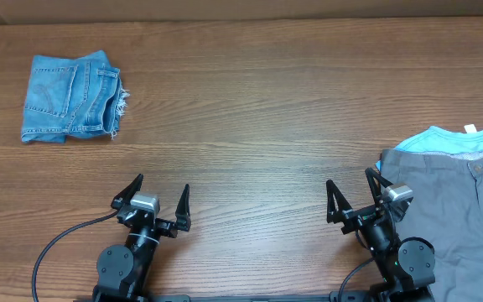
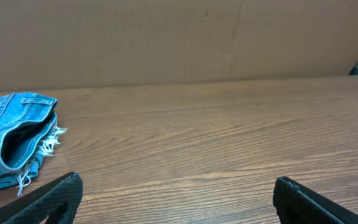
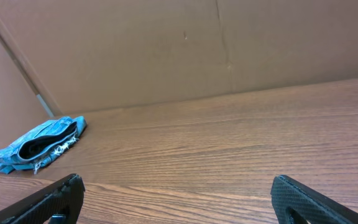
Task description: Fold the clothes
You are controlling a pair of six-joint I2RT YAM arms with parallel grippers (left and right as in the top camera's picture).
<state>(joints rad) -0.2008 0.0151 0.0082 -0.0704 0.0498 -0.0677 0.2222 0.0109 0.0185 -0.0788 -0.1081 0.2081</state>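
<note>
One folded pair of jeans (image 1: pixel 72 97) lies at the far left of the surface (image 1: pixel 250 92). Its long axis runs left to right, with the frayed hems at its right edge and a back pocket facing up. The left fingers (image 1: pixel 129 191) and right fingers (image 1: pixel 333 200) are spread wide and hold nothing, well apart from it. Only the overhead view shows grey trousers (image 1: pixel 451 218) and a light-blue garment (image 1: pixel 451 140) at right; its white tag is too small to read.
</note>
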